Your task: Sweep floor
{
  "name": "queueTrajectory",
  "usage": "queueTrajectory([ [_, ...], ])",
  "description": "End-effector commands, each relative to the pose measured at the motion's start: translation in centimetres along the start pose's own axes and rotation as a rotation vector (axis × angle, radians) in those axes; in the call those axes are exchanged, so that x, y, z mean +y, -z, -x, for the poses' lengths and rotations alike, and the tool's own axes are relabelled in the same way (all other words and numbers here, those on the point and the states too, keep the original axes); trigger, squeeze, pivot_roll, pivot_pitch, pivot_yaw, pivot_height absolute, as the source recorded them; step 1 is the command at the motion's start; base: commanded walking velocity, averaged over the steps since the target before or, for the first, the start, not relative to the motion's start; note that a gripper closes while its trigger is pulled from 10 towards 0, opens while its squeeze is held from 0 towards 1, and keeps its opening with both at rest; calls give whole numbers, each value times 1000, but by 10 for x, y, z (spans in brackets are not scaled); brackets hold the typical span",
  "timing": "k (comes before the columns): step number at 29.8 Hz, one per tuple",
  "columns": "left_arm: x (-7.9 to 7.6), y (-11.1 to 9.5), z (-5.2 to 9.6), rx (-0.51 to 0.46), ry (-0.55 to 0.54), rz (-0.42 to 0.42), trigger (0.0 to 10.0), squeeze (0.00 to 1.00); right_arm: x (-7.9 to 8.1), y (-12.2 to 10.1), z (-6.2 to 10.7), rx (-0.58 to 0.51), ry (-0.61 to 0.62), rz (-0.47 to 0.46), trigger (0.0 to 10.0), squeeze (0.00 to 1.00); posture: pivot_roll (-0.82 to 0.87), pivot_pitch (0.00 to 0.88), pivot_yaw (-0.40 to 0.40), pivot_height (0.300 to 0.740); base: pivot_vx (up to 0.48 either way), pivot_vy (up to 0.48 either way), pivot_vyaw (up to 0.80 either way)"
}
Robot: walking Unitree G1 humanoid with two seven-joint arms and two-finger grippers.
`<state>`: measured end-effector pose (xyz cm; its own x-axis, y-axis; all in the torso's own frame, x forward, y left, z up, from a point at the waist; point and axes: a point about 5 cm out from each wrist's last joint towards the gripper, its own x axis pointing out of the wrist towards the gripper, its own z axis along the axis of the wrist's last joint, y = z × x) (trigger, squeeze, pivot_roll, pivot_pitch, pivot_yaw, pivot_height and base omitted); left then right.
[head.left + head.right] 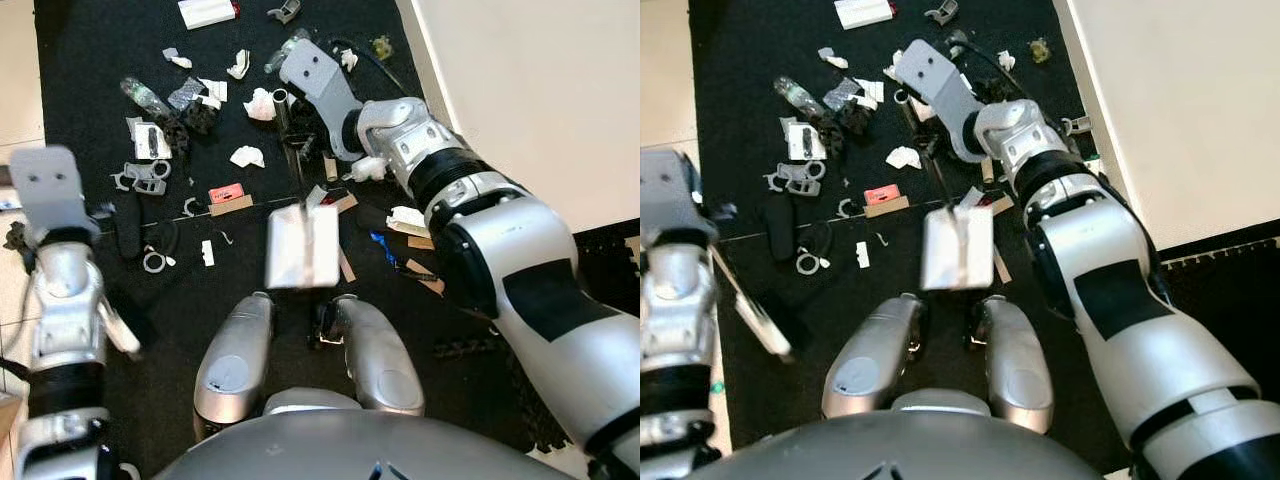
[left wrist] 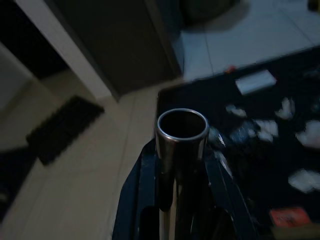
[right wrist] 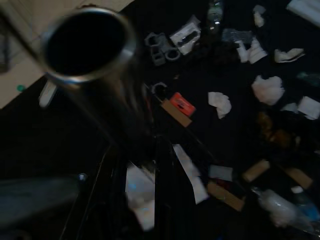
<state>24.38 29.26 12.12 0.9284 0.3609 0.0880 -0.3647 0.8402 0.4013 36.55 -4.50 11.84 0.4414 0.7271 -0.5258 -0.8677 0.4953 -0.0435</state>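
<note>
Both grippers gripping metal tubes over a littered black floor mat

Right gripper is clamping the shiny upright metal handle tube of the white dustpan, which is sitting on the mat between the robot's knees; left gripper is holding a second chrome tube near the mat's left edge. White paper scraps, a clear plastic bottle and an orange card are lying scattered ahead of the dustpan

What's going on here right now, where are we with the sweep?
The robot stands on a black mat strewn with litter. Its right gripper is shut on a metal handle whose white head rests on the mat by its feet. The left gripper is shut on a second metal tube. Paper scraps, a plastic bottle and an orange card lie unswept.
</note>
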Motion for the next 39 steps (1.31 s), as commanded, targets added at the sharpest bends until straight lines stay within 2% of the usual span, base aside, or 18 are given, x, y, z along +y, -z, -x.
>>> queueTrajectory([
  [1, 6, -9, -4, -46, 18, -48, 10000, 0, -2, -1, 2, -30, 1, -18, 10000, 0, 228, 174, -86, 740, 0, 0, 0],
  [2, 5, -13, -6, -63, 28, -57, 10000, 0, -3, -1, 3, -34, 6, -18, 10000, 0, 221, 173, -82, 740, 0, 0, 0],
  [3, -3, -23, -12, -104, 65, -41, 10000, 0, -6, 0, 6, -31, 16, 2, 10000, 0, 215, 172, -79, 740, 0, 0, 0],
  [5, -6, -26, -14, -114, 78, -32, 10000, 0, -7, 0, 6, -30, 17, 7, 10000, 0, 215, 172, -79, 740, 0, 0, 0],
  [9, -22, -21, -23, -104, 140, -15, 10000, 0, -9, 2, 8, -27, 33, 11, 10000, 0, 200, 177, -79, 740, 0, 0, 0],
  [11, -42, -9, -30, -40, 240, 70, 10000, 0, -12, 2, 9, -30, 75, 22, 10000, 0, 182, 183, -77, 740, 0, 0, 0],
  [13, -54, 0, -31, 18, 303, 140, 10000, 0, -16, 1, 11, -26, 121, 65, 10000, 0, 182, 183, -77, 740, 0, 0, 0],
  [18, -57, 7, -28, 54, 331, 173, 10000, 0, -16, 1, 11, -27, 136, 109, 10000, 0, 154, 189, -71, 740, 0, 0, 0],
  [22, -44, 22, -21, 74, 285, 113, 10000, 0, -7, 11, 6, -9, 80, 152, 10000, 0, 160, 187, -70, 740, 0, 0, 0],
  [25, -34, 26, -18, 64, 259, 102, 10000, 0, 0, 18, 2, 5, 45, 160, 10000, 0, 165, 188, -69, 740, 0, 0, 0],
  [26, -28, 24, -17, 49, 243, 93, 10000, 243, 2, 19, 1, 13, 29, 169, 10000, 0, 172, 189, -68, 740, 0, 0, 0],
  [27, -23, 23, -16, 38, 232, 86, 10000, 243, 4, 20, 0, 19, 18, 175, 10000, 0, 172, 189, -68, 740, 0, 0, 0],
  [28, -17, 19, -14, 21, 227, 83, 10000, 435, 6, 21, 0, 23, -12, 175, 10000, 0, 181, 190, -68, 740, 0, 0, 0],
  [29, -17, 19, -14, 21, 227, 83, 10000, 435, 6, 21, 0, 23, -12, 175, 10000, 0, 181, 190, -68, 740, 0, 0, 0],
  [31, -5, 8, -11, -18, 213, 78, 10000, 369, 7, 20, 0, 25, -59, 184, 10000, 0, 187, 190, -67, 740, 0, 0, 0],
  [32, 2, 0, -8, -43, 207, 65, 10000, 0, 6, 18, 2, 25, -70, 186, 10000, 0, 198, 189, -67, 740, 0, 0, 0],
  [36, 13, -14, -2, -91, 220, 39, 10000, 0, 3, 15, 4, 24, -58, 185, 10000, 0, 200, 186, -65, 740, 0, 0, 0],
  [39, 28, -20, 8, -108, 260, 1, 10000, 0, 2, 17, 4, 33, -35, 187, 10000, 0, 206, 183, -66, 740, 0, 0, 0],
])
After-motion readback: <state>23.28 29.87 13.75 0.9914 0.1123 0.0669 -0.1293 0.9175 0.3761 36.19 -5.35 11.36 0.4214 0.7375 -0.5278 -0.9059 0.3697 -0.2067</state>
